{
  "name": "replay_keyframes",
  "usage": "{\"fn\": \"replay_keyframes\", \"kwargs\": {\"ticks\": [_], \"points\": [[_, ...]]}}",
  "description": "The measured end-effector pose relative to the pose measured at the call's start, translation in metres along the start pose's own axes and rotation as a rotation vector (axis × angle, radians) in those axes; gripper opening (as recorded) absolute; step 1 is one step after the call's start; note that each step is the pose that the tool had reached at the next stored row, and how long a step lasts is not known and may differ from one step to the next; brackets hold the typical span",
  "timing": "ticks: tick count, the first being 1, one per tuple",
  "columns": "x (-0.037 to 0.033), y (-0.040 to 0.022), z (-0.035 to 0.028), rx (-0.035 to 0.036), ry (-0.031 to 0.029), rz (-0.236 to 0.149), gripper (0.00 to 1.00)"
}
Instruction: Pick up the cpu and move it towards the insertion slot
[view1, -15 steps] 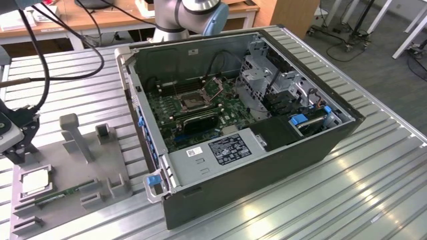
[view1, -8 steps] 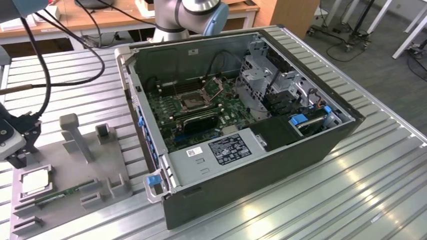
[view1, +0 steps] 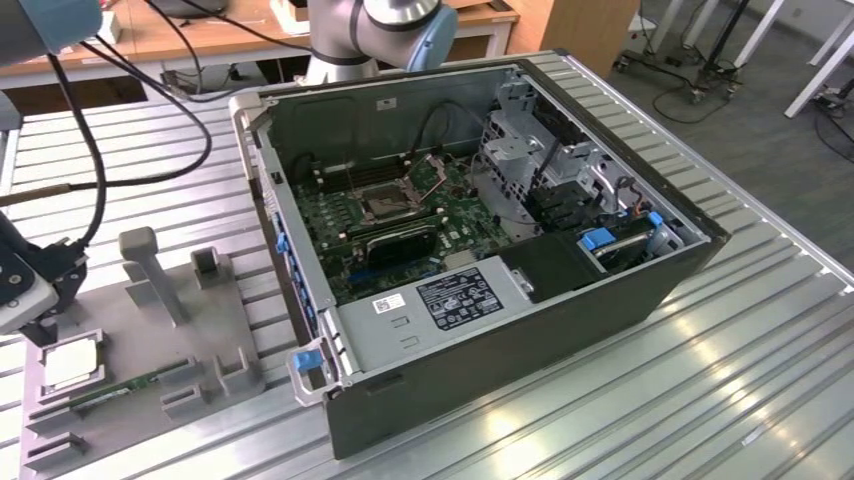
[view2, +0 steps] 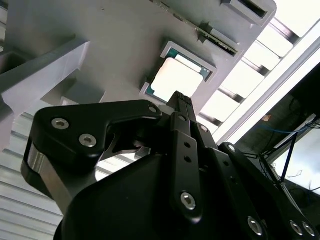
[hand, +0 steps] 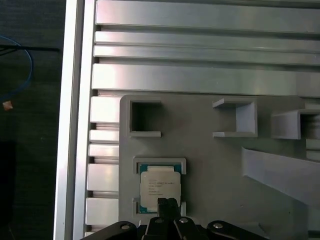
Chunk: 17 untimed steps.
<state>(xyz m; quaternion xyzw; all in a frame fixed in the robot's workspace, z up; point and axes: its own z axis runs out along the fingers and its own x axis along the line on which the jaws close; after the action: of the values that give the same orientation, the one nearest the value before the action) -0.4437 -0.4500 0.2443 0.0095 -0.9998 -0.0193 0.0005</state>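
While hovering with jaws pressed together and empty, points straight at the cpu, tips just over one edge of it. Below the jaws: cpu flat in its nest on the grey holder, not lifted. Well apart from the jaws: insertion slot, inside the open computer case on the tabletop.

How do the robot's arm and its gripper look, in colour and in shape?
The arm is a silver-grey tube with light blue joint caps, and black cables hang beside it. The gripper is matte black, built of flat linkage plates fixed by silver screws and ending in two narrow fingers.
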Motion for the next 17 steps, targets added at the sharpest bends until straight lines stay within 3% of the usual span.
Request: {"fn": "replay_keyframes", "kwargs": {"ticks": [17], "points": [[0.0017,-0.0027,0.0062,-0.0001,-0.0001,0.000,0.11]]}}
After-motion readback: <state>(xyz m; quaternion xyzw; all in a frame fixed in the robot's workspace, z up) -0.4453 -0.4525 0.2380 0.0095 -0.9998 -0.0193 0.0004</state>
